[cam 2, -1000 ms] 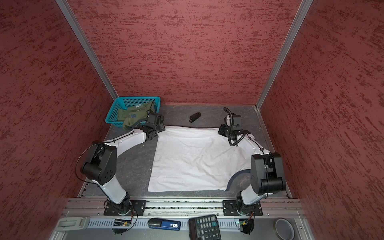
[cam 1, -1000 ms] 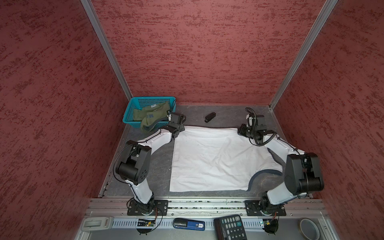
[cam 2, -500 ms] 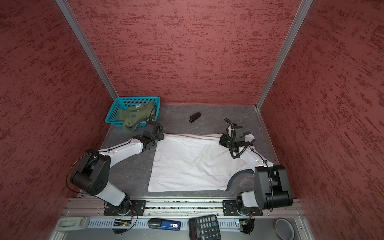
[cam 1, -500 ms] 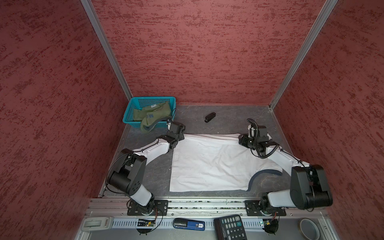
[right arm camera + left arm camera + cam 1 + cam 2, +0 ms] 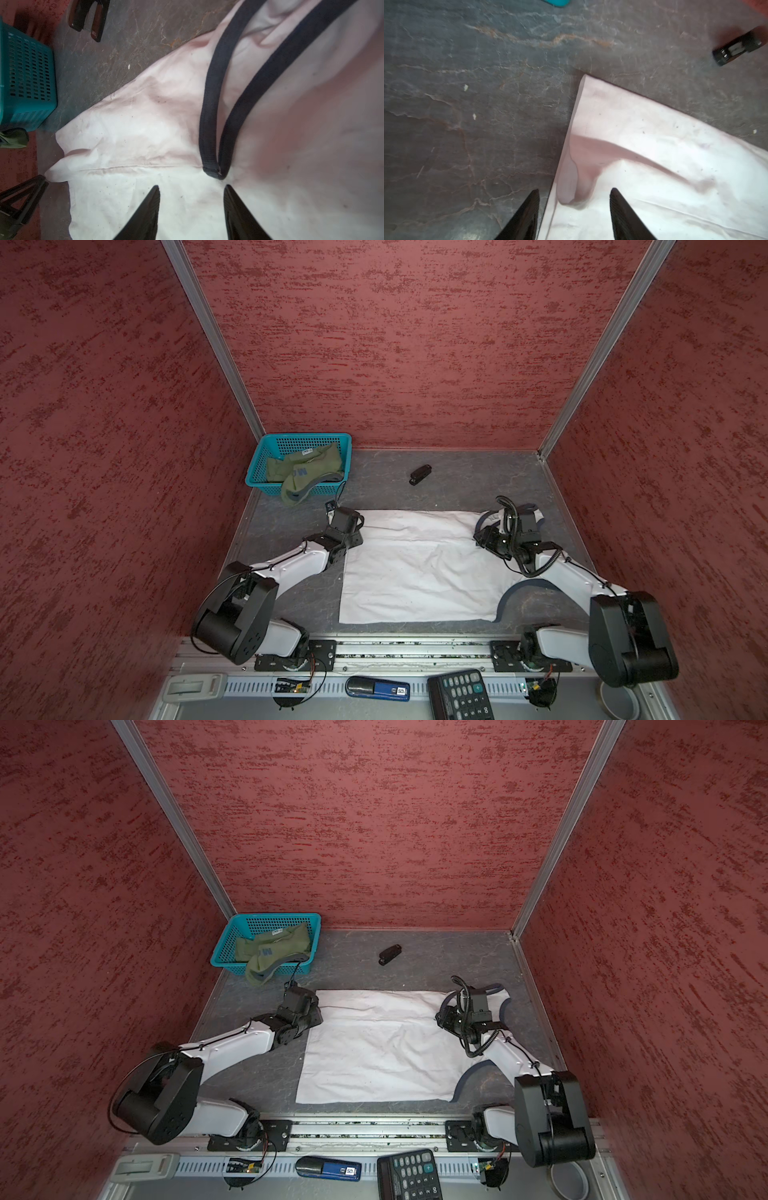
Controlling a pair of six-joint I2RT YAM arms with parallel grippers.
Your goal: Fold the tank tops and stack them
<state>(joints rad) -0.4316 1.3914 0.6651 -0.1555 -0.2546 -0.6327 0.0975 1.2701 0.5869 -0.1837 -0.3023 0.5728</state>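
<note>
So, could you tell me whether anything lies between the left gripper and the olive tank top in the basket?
Nothing visible does. Only bare table separates the left gripper from the olive tank top, which drapes over the blue basket's near wall toward it. The black stapler lies well off to the side.

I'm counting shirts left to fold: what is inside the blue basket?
The olive green tank top lies crumpled inside the basket, one dark-trimmed end spilling over its front rim. Nothing else shows; whatever might lie beneath the cloth on the basket floor is covered.
</note>
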